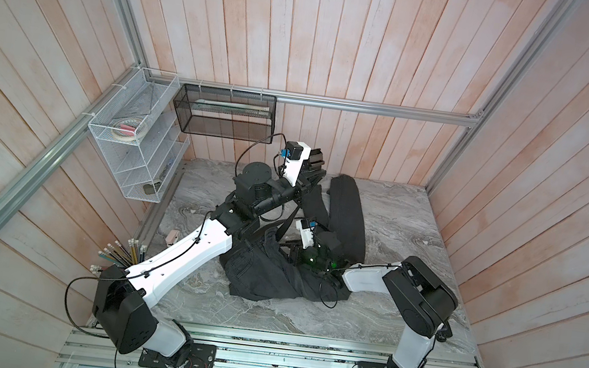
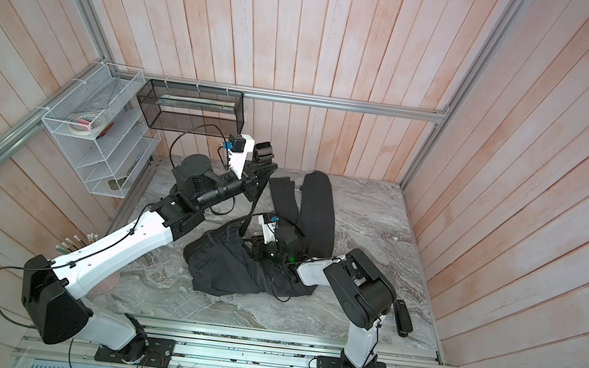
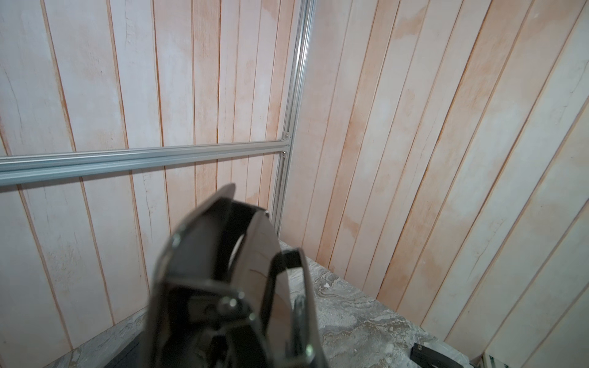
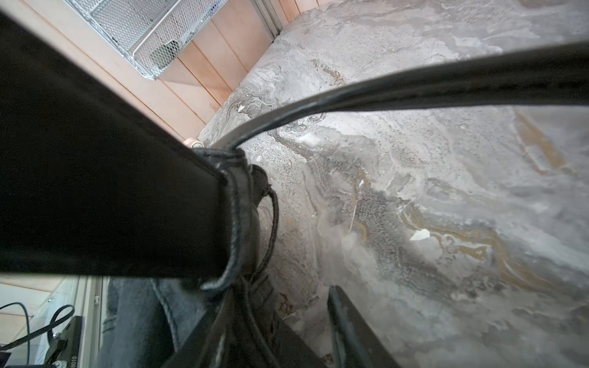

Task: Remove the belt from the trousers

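The black trousers (image 1: 265, 274) (image 2: 224, 268) lie crumpled mid-table, legs stretched toward the back wall. The belt (image 1: 289, 218) (image 2: 252, 206) rises taut from their waist to my left gripper (image 1: 312, 168) (image 2: 263, 157), which is raised near the back wall and shut on the belt. Its looped buckle end (image 3: 223, 280) shows large in the left wrist view. My right gripper (image 1: 286, 247) (image 4: 287, 328) sits low at the waist with its jaws apart at the edge of the trousers. One finger (image 4: 344, 325) is clear; the other lies against the denim. The belt (image 4: 382, 92) passes through a belt loop (image 4: 237, 220) there.
A white wire rack (image 1: 135, 148) and a black mesh basket (image 1: 225, 114) hang at the back left. Pencils (image 1: 121, 251) stand by the left arm. A small black device (image 2: 403, 317) lies at the right edge. Walls close in on three sides of the marble table (image 1: 415, 224).
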Action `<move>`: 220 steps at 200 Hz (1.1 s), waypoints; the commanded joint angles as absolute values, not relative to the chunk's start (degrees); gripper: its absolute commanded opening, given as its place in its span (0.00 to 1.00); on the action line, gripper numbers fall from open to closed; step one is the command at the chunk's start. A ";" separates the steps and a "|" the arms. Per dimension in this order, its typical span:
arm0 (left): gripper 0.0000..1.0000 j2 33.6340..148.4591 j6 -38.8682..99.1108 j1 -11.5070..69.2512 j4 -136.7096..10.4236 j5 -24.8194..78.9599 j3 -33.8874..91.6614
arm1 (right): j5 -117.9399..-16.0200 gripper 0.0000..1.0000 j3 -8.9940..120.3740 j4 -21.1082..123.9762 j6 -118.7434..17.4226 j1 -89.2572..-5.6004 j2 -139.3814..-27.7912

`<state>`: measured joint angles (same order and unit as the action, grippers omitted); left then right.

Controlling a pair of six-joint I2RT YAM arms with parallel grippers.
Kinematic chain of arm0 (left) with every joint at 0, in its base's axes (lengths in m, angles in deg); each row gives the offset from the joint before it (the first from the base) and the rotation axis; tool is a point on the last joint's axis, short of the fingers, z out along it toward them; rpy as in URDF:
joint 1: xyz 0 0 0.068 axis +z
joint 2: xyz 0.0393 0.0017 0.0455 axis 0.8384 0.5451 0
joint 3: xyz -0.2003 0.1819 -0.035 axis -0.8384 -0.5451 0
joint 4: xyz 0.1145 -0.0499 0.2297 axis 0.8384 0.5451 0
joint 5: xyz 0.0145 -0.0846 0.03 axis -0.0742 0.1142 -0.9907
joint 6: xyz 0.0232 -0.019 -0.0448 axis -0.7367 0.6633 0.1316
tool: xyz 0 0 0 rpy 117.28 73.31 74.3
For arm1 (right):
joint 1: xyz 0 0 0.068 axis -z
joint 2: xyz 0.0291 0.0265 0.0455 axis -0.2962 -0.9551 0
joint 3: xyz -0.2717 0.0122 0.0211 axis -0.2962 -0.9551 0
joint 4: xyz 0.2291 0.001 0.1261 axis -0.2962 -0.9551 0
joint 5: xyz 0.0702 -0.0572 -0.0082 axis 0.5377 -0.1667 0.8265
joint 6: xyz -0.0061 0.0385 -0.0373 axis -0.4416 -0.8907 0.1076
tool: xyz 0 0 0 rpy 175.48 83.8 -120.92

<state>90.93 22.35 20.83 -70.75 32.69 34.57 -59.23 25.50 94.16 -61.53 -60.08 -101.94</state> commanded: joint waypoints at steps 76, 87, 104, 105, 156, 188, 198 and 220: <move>0.00 89.01 24.31 23.19 -72.95 34.38 35.81 | -67.19 0.69 20.43 96.18 -57.66 -65.28 -93.06; 0.00 88.80 24.55 23.54 -73.44 34.01 34.79 | -69.02 0.68 19.65 95.74 -56.53 -65.75 -91.32; 0.00 88.80 25.56 24.01 -74.45 34.09 33.68 | -69.49 0.69 20.27 93.39 -55.54 -65.74 -91.37; 0.00 88.77 25.60 24.05 -74.48 34.09 33.67 | -69.49 0.69 20.35 93.21 -55.44 -65.79 -91.43; 0.00 88.61 26.13 24.45 -74.16 34.80 33.86 | -72.17 0.69 27.08 85.38 -54.78 -65.74 -100.32; 0.00 87.28 26.95 25.36 -73.51 35.61 34.65 | -69.45 0.66 28.66 86.29 -55.47 -65.75 -103.50; 0.00 86.87 27.31 25.80 -73.18 36.22 35.33 | -69.76 0.58 28.68 86.36 -55.56 -65.75 -103.53; 0.00 85.56 27.18 27.26 -71.47 36.40 36.92 | -75.40 0.27 27.72 84.49 -56.11 -64.70 -101.50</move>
